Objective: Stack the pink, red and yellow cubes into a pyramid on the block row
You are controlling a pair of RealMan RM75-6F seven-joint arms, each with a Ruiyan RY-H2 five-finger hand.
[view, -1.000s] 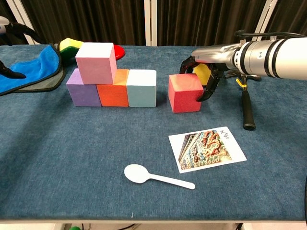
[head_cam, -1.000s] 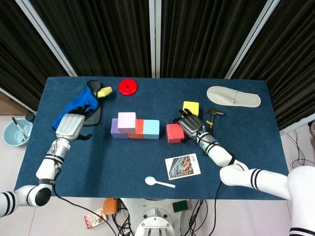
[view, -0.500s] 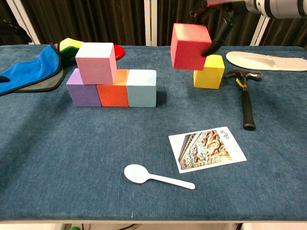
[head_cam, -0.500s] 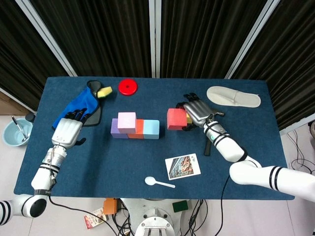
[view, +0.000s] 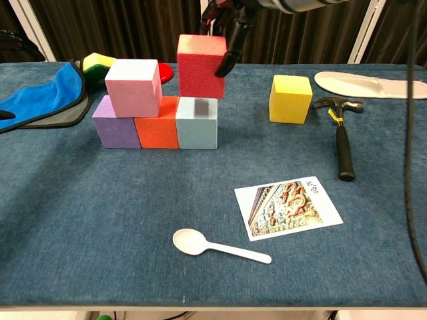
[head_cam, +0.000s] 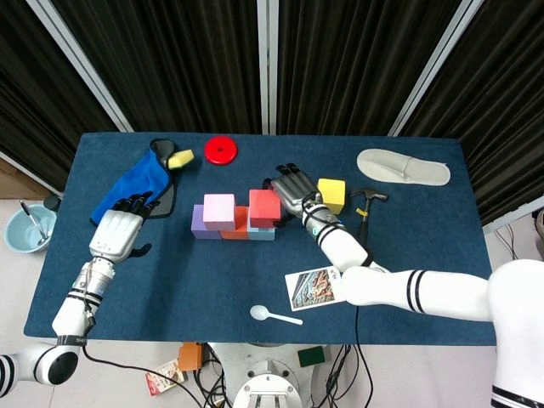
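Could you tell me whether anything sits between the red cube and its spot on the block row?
Nothing visible does. The right hand holds the red cube just above the row, beside the pink cube, with open air beneath.

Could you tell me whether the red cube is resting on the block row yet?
Not yet: the right hand holds the red cube above the row.

The picture card [view: 288,207] carries small dark characters at its upper right corner. They are too small to read. Nothing else on the table bears writing.
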